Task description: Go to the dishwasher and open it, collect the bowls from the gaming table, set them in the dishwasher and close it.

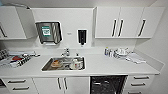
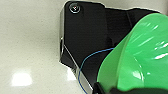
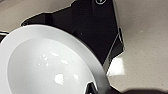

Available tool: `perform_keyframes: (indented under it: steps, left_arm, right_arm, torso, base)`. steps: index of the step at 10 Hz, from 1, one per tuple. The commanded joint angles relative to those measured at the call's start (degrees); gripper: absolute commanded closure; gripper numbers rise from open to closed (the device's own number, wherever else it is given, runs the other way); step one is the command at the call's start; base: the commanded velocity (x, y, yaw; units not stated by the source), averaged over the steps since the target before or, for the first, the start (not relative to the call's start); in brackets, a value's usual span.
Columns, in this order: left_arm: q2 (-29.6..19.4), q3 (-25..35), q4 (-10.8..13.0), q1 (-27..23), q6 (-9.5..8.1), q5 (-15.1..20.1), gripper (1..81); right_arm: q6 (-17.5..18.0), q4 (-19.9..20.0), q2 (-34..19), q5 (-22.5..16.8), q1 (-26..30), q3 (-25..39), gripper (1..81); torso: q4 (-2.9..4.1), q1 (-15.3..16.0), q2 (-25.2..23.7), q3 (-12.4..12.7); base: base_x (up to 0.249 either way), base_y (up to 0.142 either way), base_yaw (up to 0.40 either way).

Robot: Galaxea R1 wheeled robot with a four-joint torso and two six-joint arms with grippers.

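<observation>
The dishwasher (image 1: 107,85) is under the white counter, right of the sink, and stands open as a dark cavity with racks faintly showing. In the left wrist view a translucent bright-green bowl (image 2: 140,57) looms large above the pale floor, my left gripper (image 2: 105,88) shut on its rim. In the right wrist view a white bowl (image 3: 45,65) hangs over the floor in the same way, clamped at its edge by my right gripper (image 3: 97,90). The gaming table is out of view.
A steel sink (image 1: 63,63) in the counter (image 1: 105,66) holds an orange-brown dish and white dishes. Clutter lies at the counter's left end (image 1: 17,60) and small bottles and dishes at its right (image 1: 120,53). Drawers (image 1: 138,81) are right of the dishwasher; wall cupboards (image 1: 120,22) hang above.
</observation>
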Motion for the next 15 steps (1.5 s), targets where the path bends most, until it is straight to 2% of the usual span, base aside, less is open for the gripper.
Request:
perform_keyframes:
  steps: [1,6,15]
  left_arm:
    - [-0.51,0.02,0.53,-1.10,0.17,2.92,81.1]
    - [-0.60,0.02,0.53,-1.10,0.17,2.84,81.1]
    - [-0.60,0.02,0.53,-1.10,0.17,2.92,81.1]
  right_arm:
    - [-0.05,-0.59,-1.25,-2.54,2.21,0.36,81.1]
    - [0.04,-0.51,-1.33,-2.27,2.04,0.36,81.1]
    - [0.04,-0.51,-1.25,-2.36,2.12,0.36,81.1]
  torso:
    - [0.00,0.00,0.00,0.00]
    - [0.00,0.00,0.00,0.00]
    - [0.00,-0.13,-0.04,0.00]
  base:
    - [0.000,-0.129,0.000]
    - [0.079,-0.091,0.000]
    - [0.163,-0.068,0.000]
